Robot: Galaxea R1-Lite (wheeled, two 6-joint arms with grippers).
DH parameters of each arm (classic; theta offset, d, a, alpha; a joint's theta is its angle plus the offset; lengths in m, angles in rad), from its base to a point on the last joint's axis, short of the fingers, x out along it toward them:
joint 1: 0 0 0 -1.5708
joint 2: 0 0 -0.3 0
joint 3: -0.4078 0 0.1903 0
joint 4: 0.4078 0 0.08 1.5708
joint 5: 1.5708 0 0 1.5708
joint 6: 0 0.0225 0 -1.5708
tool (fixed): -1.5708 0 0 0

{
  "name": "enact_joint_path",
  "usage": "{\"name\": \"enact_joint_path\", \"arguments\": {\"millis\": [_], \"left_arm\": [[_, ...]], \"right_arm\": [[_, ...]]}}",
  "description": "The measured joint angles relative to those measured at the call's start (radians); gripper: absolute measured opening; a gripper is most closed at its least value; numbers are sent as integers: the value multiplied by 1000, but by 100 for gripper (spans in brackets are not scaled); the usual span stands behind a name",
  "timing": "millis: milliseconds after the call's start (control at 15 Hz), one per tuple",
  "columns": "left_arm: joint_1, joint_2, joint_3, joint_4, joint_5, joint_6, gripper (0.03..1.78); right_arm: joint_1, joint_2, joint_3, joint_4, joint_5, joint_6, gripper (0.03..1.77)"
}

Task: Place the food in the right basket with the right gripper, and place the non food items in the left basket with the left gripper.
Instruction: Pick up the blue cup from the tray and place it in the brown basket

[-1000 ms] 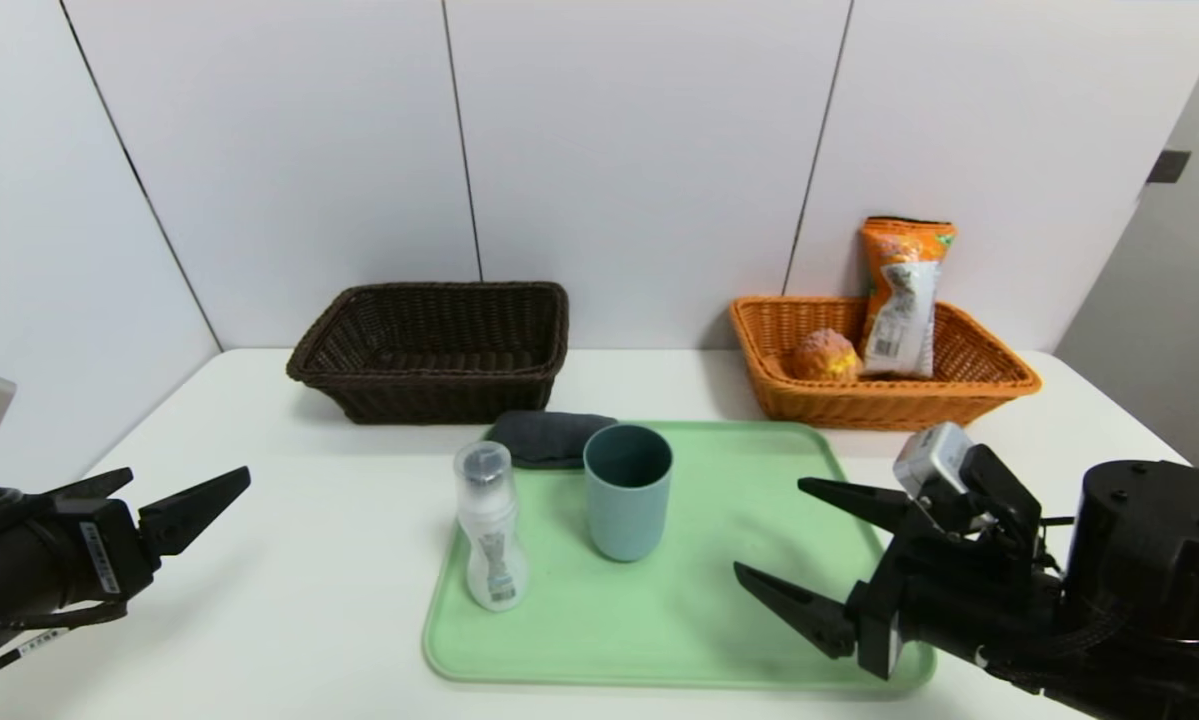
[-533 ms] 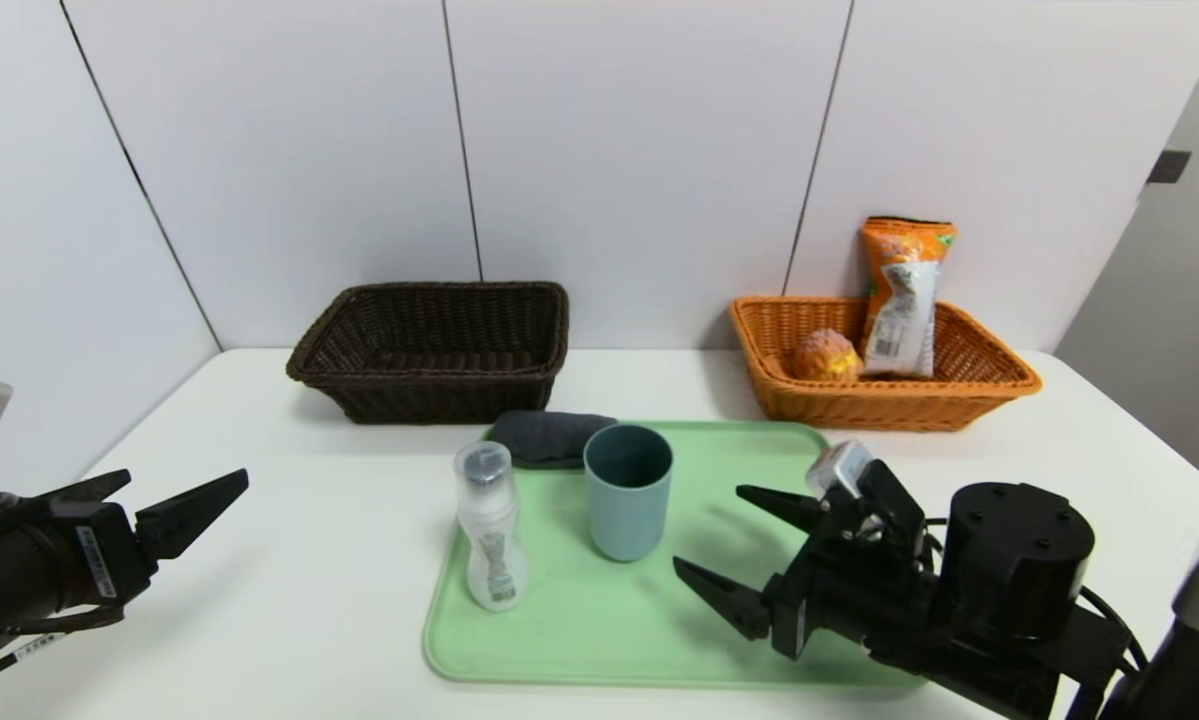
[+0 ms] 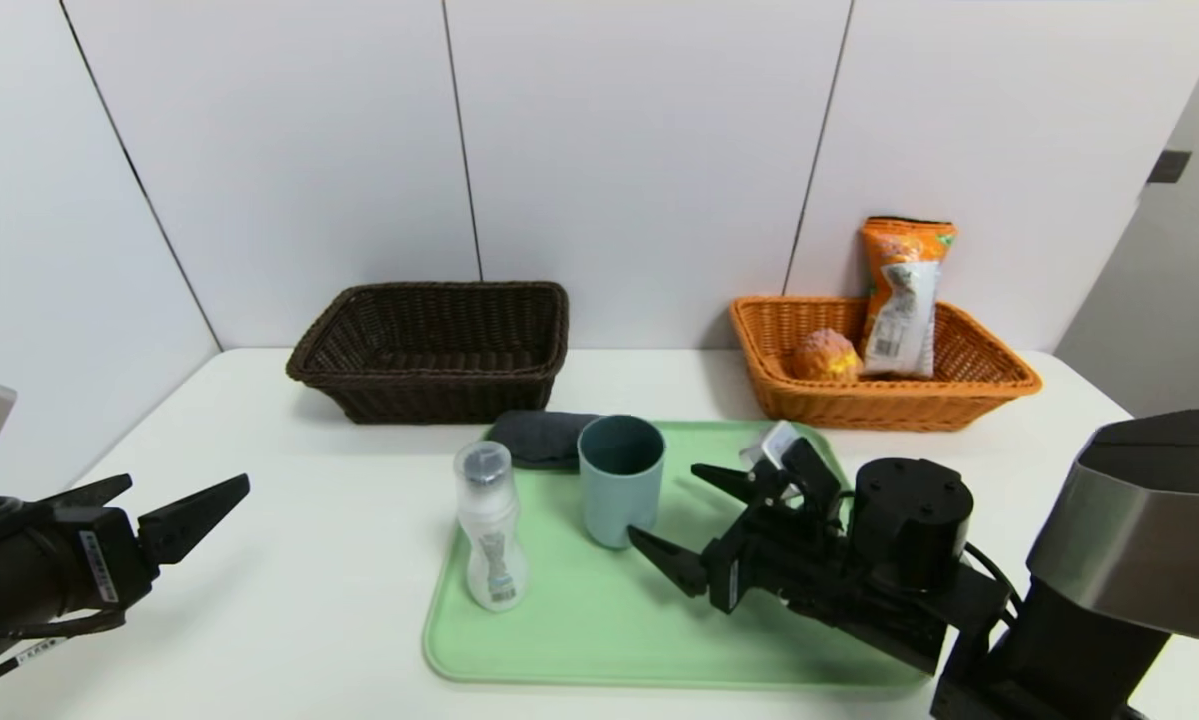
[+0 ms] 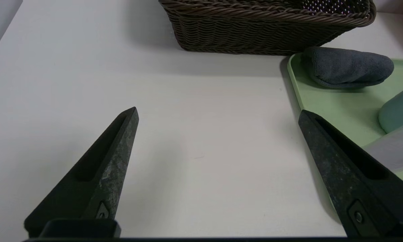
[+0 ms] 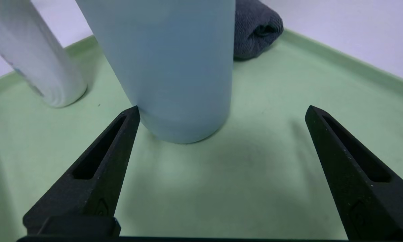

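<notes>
Food side looks finished: bun (image 3: 825, 356) and snack packet (image 3: 900, 300) both in the orange-tan basket (image 3: 884, 388), packet propped upright against the back, clear of the bun's top.

Non-food is all on the green tray (image 3: 559, 655): bottle (image 3: 491, 530) near the left edge, cup (image 3: 620, 485) upright with its mouth up, rolled grey cloth (image 3: 542, 438) at the back corner behind it. Dark brown basket (image 3: 429, 395) sits just beyond that corner, presumably so the left arm has a short carry.

Right gripper (image 3: 674, 520) is low over the tray at the cup, jaws wide apart, nothing between them. One fingertip (image 5: 134, 112) is right against the cup's lower wall or nearly so; contact I can't confirm. Odd spot for it (cup is the left arm's job by the task). My guess: it's lining up to grasp the cup. Risk is tipping it, or running it into the bottle.

Left gripper (image 3: 187, 497) hangs over the bare table (image 3: 289, 560) left of the tray, jaws also spread, holding nothing. Bottle is its nearest item. Right arm should back off before the left goes for the cup, else they'd crowd each other.
</notes>
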Motion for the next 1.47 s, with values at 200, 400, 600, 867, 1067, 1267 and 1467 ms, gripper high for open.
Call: {"name": "enact_joint_path", "arguments": {"millis": [200,400,600,867,1067,1267,1467], "left_arm": [[0,2,-1,0,0,0,169],[0,3,0,0,0,1,169],[0,1,3,0,0,1,169],[1,-5,8,0,0,0,169],[1,-8,8,0,0,-1,169],[1,-7,8,0,0,-1,169],[1,-7,8,0,0,-1,169]], "right_arm": [[21,28,-62,-1,1,0,169],[56,46,-93,0,1,1,169],[74,77,-146,0,0,0,169],[77,129,-219,-1,-9,0,169],[71,154,-242,0,-10,1,169],[68,164,-249,0,-13,0,133],[68,165,-248,-1,-13,0,115]]}}
